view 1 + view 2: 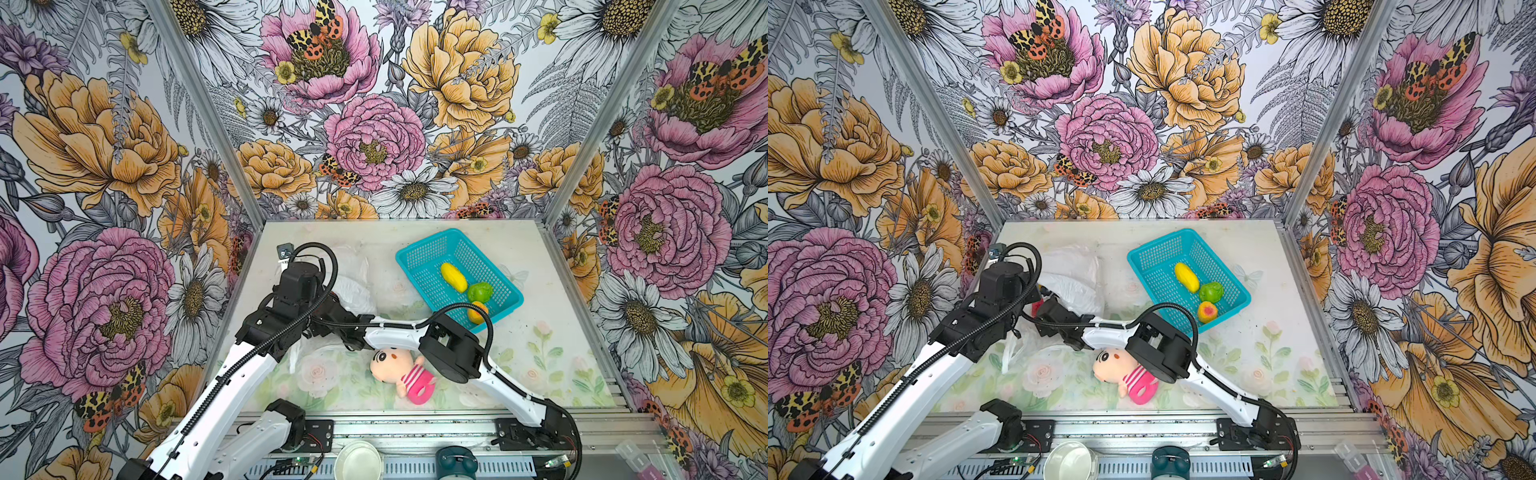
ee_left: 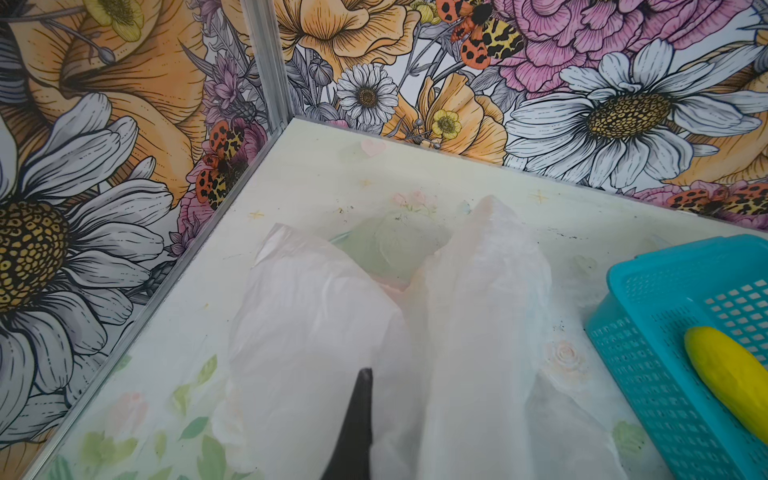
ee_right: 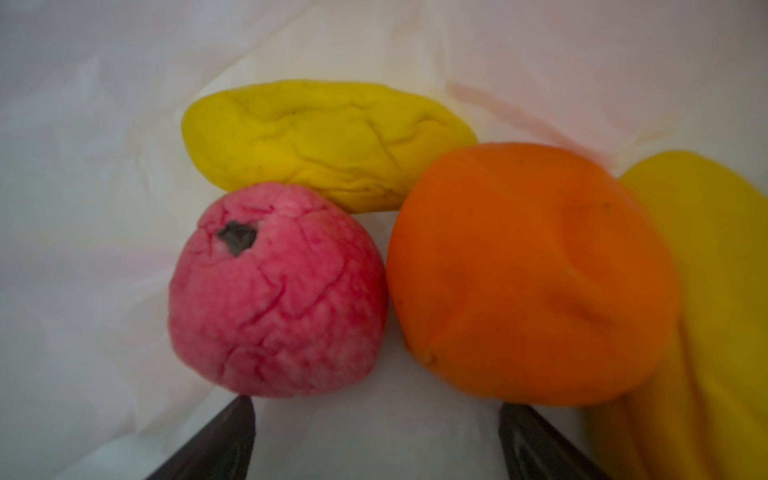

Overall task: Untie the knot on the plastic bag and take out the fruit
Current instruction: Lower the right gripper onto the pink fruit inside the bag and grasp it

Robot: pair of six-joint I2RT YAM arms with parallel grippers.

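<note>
The white plastic bag (image 1: 353,286) (image 1: 1075,274) lies at the table's back left, and its knot shows in no view. My left gripper (image 2: 368,376) is shut on the plastic bag (image 2: 316,316); only one black finger shows against the film. My right arm reaches across into the bag. Inside it, my right gripper (image 3: 376,411) is open just short of a pink-red fruit (image 3: 278,295) and an orange fruit (image 3: 532,274). A yellow fruit (image 3: 328,141) lies behind them, and a second yellow one (image 3: 715,332) beside the orange.
A teal basket (image 1: 427,242) (image 1: 1156,245) at the back right holds a long yellow fruit (image 1: 454,277), a green one (image 1: 480,291) and a yellow-pink one (image 1: 1207,311). A pink-striped plush doll (image 1: 401,368) lies at the front, under my right arm. Floral walls enclose three sides.
</note>
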